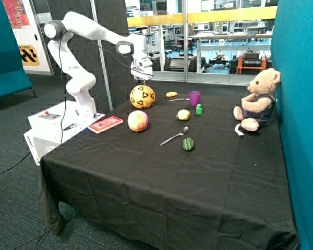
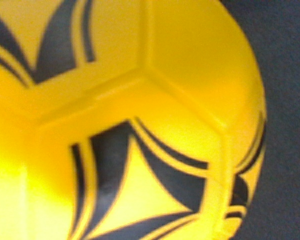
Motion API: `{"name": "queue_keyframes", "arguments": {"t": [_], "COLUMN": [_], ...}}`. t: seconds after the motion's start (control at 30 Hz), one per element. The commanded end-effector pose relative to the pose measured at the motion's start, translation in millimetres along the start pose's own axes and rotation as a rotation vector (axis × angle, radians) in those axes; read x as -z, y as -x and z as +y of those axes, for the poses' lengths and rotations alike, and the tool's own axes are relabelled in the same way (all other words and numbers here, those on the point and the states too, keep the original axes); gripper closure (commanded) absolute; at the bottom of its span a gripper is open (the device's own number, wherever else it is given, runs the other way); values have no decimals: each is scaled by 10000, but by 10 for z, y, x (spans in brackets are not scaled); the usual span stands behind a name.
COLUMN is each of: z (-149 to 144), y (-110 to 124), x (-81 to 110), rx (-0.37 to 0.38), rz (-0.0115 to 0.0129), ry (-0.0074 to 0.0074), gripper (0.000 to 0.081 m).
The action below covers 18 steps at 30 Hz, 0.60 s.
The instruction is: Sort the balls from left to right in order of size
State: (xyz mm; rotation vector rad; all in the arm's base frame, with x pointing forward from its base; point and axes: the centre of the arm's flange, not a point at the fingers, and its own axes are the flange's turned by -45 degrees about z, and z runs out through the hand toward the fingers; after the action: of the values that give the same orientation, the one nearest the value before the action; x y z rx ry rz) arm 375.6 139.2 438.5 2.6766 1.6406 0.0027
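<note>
The gripper (image 1: 142, 79) hangs right above the yellow ball (image 1: 142, 96) with black markings, which sits toward the far edge of the black tablecloth (image 1: 161, 177), behind a smaller pink-yellow ball (image 1: 137, 121). A teddy bear (image 1: 257, 100) leans on the teal wall (image 1: 300, 104); glass partitions stand behind.
</note>
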Motion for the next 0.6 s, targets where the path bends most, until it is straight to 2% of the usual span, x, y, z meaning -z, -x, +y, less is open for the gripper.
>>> {"name": "queue_keyframes", "arguments": {"t": [0.0,0.27,0.4,0.57], "z": [-216,-452,-523,-559], "y": [-53,-133,-165,-175], "x": [0,-37,-74,-125], "rx": [566,1222,1330,1305], "rz": [-2,-1,-1,-1], "ry": [-28,-28,-28,-28], "gripper": [102,295,338,344]}}
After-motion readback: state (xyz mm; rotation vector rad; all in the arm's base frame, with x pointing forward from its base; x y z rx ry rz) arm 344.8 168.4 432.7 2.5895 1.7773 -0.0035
